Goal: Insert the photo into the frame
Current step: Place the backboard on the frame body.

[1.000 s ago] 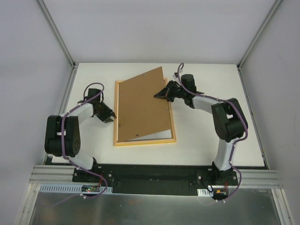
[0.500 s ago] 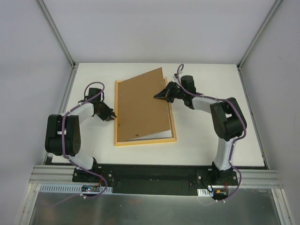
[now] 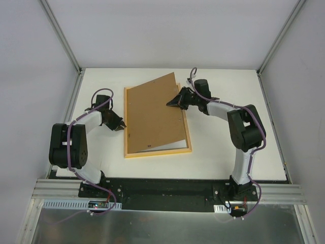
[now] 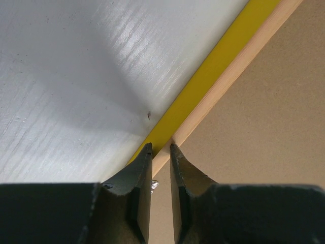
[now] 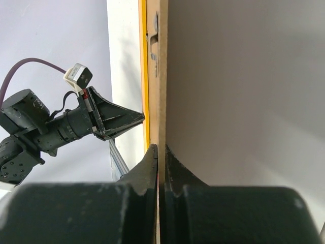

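Observation:
The frame [image 3: 157,154] lies back-up on the table, its yellow side [image 4: 213,66] showing. A brown backing panel [image 3: 152,114] rests in it at the left and is tilted up at the right. The photo [image 3: 171,146] shows only as a white strip under the panel's near edge. My left gripper [image 3: 122,128] sits at the frame's left rail. Its jaws [image 4: 161,147] are narrowed across the wooden rail. My right gripper [image 3: 170,103] is shut on the panel's raised right edge [image 5: 161,147], with the panel face [image 5: 238,76] beside it.
The white table [image 4: 61,76] ends in metal rails at the left [image 3: 76,96] and right [image 3: 269,101] sides. The left arm [image 5: 66,122] shows beyond the frame in the right wrist view. Both arm bases stand at the near edge.
The left jaws have narrowed onto the frame's left rail. The right gripper and the raised panel have barely shifted.

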